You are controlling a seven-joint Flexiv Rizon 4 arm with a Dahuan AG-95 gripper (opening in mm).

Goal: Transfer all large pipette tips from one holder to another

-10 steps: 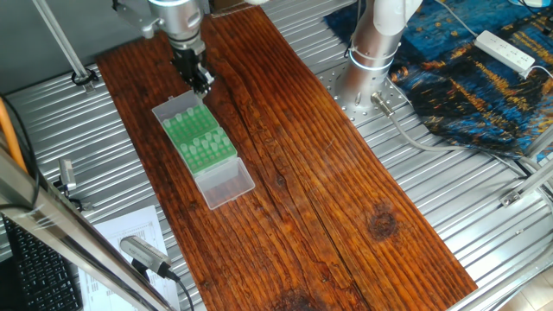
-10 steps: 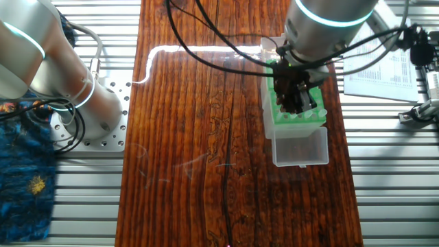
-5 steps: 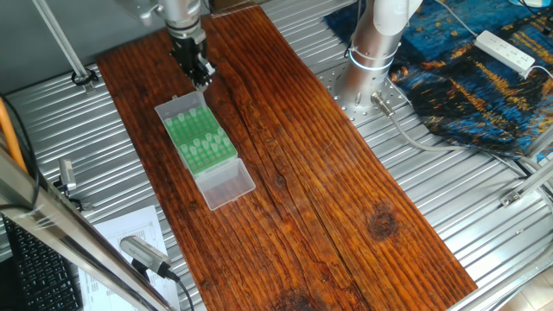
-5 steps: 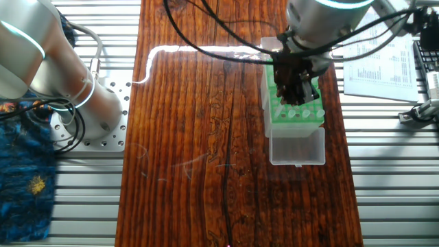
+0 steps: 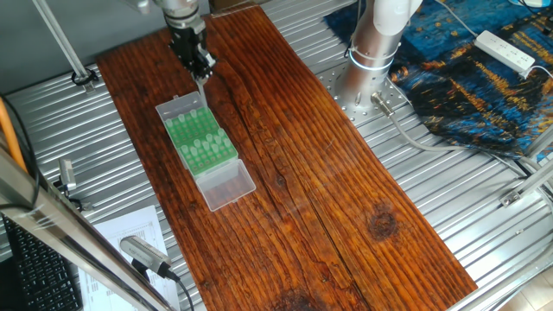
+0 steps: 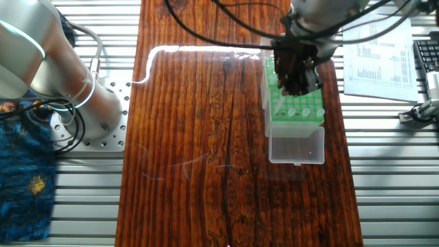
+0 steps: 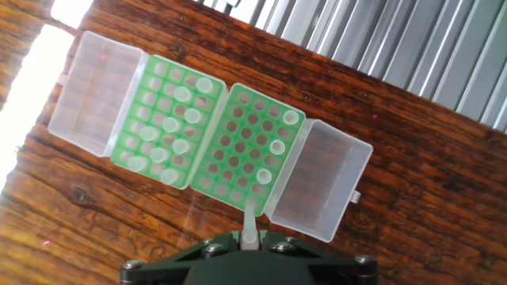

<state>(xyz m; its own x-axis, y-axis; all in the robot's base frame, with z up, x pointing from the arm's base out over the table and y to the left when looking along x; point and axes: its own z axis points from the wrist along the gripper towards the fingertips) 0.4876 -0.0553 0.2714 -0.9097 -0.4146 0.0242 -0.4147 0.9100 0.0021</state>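
In the hand view two green racks lie side by side on the wooden board, each with a clear lid folded open. The left rack [image 7: 170, 123] holds several large pipette tips [image 7: 173, 124]. The right rack [image 7: 245, 150] holds three tips along its right edge [image 7: 277, 147]. My gripper [image 7: 249, 239] is shut on one whitish tip [image 7: 249, 222], held above the board just off the right rack's near edge. In one fixed view the gripper [image 5: 200, 69] hangs above the far end of the racks [image 5: 200, 142]. In the other fixed view it [image 6: 295, 72] covers part of the racks [image 6: 296, 110].
The racks sit on a long wooden board [image 5: 328, 199] over a ribbed metal table. The open clear lids [image 7: 95, 91] [image 7: 325, 182] stick out on both sides. The arm's base [image 5: 371, 60], a blue cloth [image 5: 467, 78], a power strip [image 5: 505, 50] and papers [image 6: 384, 58] lie beside the board.
My gripper has risen from the racks and shifted toward their far end, carrying a tip out with it. The racks shifted slightly.
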